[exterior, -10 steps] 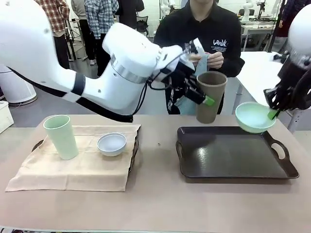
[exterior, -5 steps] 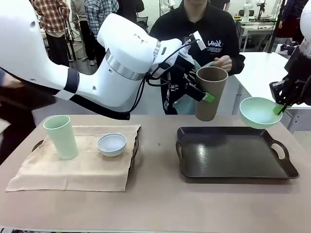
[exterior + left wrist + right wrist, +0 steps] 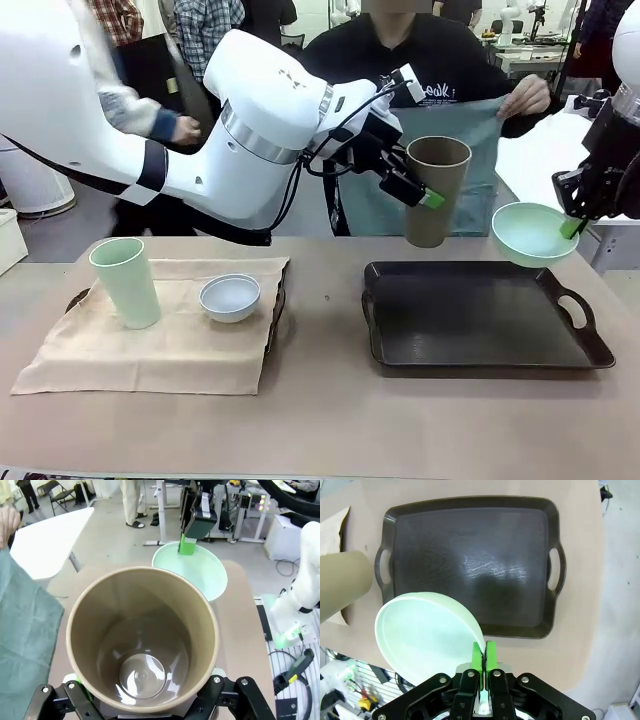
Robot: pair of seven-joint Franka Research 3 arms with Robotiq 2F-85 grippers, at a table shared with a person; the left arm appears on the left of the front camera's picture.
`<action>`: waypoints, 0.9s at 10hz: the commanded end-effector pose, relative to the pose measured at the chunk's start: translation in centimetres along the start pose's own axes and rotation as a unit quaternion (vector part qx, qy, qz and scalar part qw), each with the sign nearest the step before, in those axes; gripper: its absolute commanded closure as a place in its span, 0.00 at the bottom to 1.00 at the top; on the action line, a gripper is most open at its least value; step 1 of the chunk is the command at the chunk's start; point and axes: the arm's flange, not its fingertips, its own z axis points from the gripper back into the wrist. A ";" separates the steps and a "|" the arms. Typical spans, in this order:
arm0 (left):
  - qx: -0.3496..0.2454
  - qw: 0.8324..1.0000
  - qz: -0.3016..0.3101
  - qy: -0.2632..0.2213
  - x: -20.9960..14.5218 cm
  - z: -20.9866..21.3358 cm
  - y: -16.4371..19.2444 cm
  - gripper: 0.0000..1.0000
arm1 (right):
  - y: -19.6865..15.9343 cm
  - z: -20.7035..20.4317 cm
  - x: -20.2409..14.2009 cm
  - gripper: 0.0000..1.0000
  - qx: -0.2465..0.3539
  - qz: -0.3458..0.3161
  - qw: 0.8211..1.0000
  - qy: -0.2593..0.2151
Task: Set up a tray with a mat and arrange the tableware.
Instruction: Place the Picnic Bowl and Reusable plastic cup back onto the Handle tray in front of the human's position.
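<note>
My left gripper (image 3: 424, 200) is shut on the taupe-brown cup (image 3: 436, 190), holding it upright in the air above the far edge of the dark tray (image 3: 480, 320). The left wrist view looks straight down into this cup (image 3: 142, 640). My right gripper (image 3: 572, 228) pinches the rim of the mint green bowl (image 3: 526, 236) and holds it tilted over the tray's far right corner; the same bowl (image 3: 425, 635) hangs above the tray (image 3: 470, 565) in the right wrist view. At the left, the pale green cup (image 3: 125, 282) and white bowl (image 3: 230, 296) stand on a beige mat (image 3: 150, 350).
Across the table a person holds a grey-teal cloth (image 3: 482, 135) spread wide in both hands behind the taupe cup. The beige mat covers a second tray at the left. Bare tabletop (image 3: 320, 400) lies between the trays and along the near edge. People stand behind.
The person has unfolded the cloth and now holds it stretched out. Both grippers have drifted only slightly, still holding the cup and the bowl.
</note>
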 end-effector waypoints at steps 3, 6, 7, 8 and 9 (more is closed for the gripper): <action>-0.001 1.000 -0.006 -0.003 0.0 0.3 0.0 1.00 | 0.1 0.1 0.1 1.00 0.006 -0.002 1.000 -0.007; -0.001 1.000 -0.006 -0.003 0.0 0.3 0.0 1.00 | 0.1 0.1 0.1 1.00 0.006 -0.002 1.000 -0.007; -0.001 1.000 -0.006 -0.003 0.0 0.3 0.0 1.00 | 0.1 0.1 0.1 1.00 0.006 -0.002 1.000 -0.007; -0.001 1.000 -0.006 -0.003 0.0 0.3 0.0 1.00 | 0.1 0.1 0.1 1.00 0.006 -0.002 1.000 -0.007; -0.001 1.000 -0.006 -0.003 0.0 0.3 0.0 1.00 | 0.1 0.1 0.1 1.00 0.006 -0.002 1.000 -0.007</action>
